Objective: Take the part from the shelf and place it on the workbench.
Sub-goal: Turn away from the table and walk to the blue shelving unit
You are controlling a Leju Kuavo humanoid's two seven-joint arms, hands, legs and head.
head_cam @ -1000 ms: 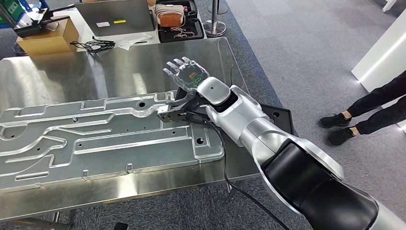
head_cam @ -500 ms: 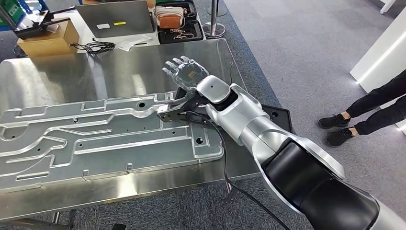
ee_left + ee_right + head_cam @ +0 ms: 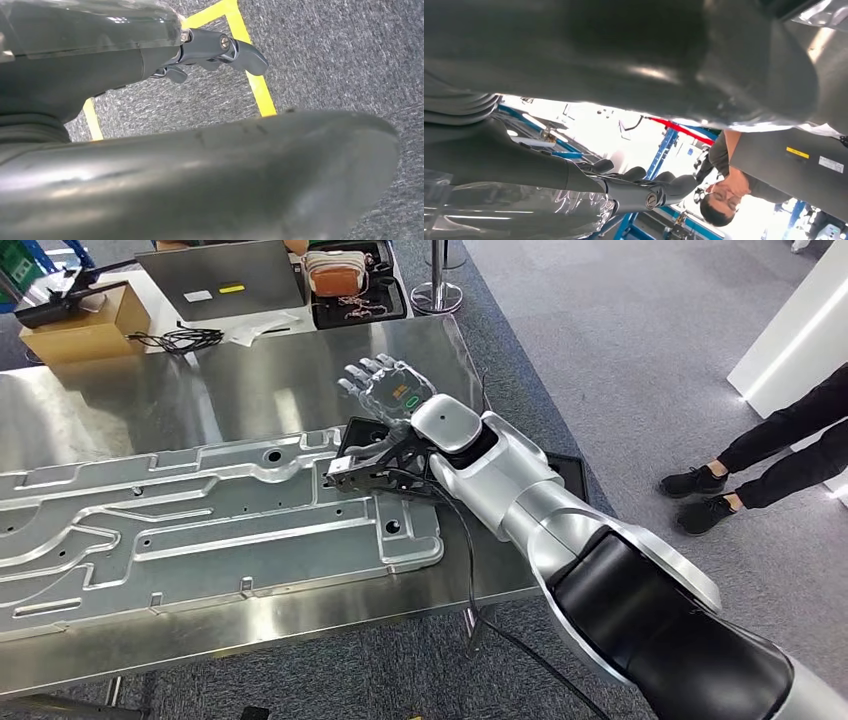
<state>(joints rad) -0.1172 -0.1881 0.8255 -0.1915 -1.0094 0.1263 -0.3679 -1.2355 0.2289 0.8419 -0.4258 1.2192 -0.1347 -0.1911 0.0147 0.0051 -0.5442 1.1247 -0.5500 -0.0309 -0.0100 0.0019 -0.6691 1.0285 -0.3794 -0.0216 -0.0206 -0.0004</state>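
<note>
The large machined aluminium part (image 3: 200,520) was seen lying flat on the steel workbench (image 3: 250,380), the right hand (image 3: 385,390) was held above the bench just beyond the part's right end, fingers spread, nothing gripped

Silver right arm (image 3: 520,490), black elbow section, black cable, clear-covered robot hand (image 3: 388,392)

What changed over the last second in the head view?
The whole picture shifted left and up, so the camera moved, not the things. The right hand hovers open over the workbench as before, holding nothing. The large metal part lies flat on the workbench, unchanged.
</note>
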